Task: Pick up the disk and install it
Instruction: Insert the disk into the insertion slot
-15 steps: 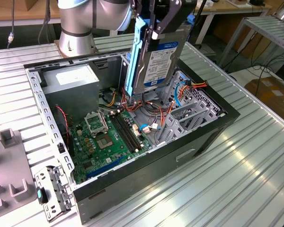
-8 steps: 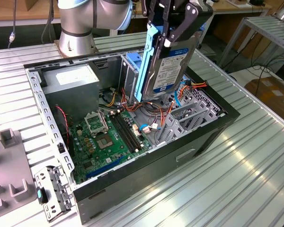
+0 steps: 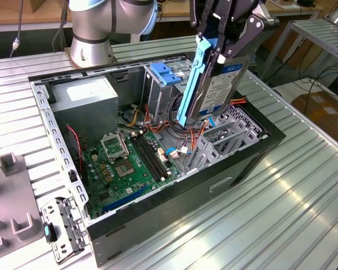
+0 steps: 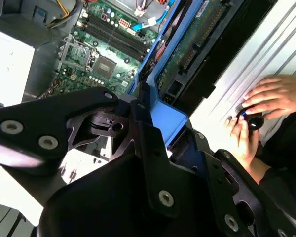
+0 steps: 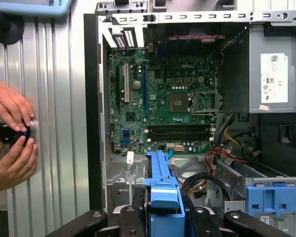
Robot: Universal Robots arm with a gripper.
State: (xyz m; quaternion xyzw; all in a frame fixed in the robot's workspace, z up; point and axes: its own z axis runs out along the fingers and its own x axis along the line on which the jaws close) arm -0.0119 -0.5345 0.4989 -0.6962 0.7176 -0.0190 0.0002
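Clamping the disk (image 3: pixel 217 93) by its upper end, the gripper (image 3: pixel 224 45) hangs over the case (image 3: pixel 174 199).

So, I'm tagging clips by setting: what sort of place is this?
Probably a robotics lab bench: a grey robot arm holds a dark blue-railed hard disk over an open black desktop computer case on a ribbed aluminium table.

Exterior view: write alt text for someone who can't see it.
A robot arm's gripper holds the disk, a dark hard drive with blue rails, nearly upright over the open computer case, near the metal drive cage on the exterior view's right. The green motherboard lies exposed inside the case.
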